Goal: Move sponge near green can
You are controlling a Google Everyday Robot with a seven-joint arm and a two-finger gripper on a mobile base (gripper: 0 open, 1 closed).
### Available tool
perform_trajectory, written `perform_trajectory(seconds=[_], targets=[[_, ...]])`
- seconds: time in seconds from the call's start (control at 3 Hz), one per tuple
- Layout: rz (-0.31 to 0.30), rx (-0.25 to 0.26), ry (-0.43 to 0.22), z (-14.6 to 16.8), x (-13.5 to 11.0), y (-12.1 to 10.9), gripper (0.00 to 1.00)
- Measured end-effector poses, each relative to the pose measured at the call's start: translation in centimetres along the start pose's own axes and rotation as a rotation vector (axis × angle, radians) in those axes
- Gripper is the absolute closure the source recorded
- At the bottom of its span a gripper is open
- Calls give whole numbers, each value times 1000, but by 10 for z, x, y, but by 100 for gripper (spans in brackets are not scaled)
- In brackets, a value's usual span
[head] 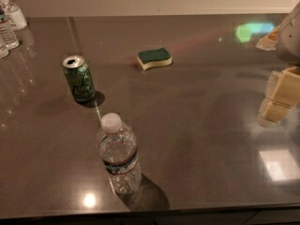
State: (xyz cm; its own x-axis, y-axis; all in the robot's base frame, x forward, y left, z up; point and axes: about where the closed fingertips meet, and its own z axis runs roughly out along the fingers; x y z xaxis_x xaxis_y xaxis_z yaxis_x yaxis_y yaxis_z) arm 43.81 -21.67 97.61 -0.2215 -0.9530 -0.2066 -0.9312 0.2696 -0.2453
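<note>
The sponge [154,58], dark green on top with pale yellow foam below, lies flat on the dark tabletop [197,139] at the middle back. The green can [78,78] stands upright to the left of it, roughly a can's height away, its silver top showing. My gripper [277,97] is at the right edge of the view, pale tan, hanging above the table well to the right of the sponge and holding nothing I can see.
A clear plastic water bottle with a white cap [118,154] stands at the front, below the can. Small bottles [8,22] cluster at the back left corner. A pale part of my arm shows at the back right. The table's front edge runs along the bottom.
</note>
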Motion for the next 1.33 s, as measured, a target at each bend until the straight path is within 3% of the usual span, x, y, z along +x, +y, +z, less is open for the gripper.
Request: perform_trajectory(seconds=[0.33,0.67,1.33], targets=[[-4,12,-15,1,-6,-6,0],[8,36,-84,11,-19,-27,0],[99,30,-273,60,-51,-99,0]])
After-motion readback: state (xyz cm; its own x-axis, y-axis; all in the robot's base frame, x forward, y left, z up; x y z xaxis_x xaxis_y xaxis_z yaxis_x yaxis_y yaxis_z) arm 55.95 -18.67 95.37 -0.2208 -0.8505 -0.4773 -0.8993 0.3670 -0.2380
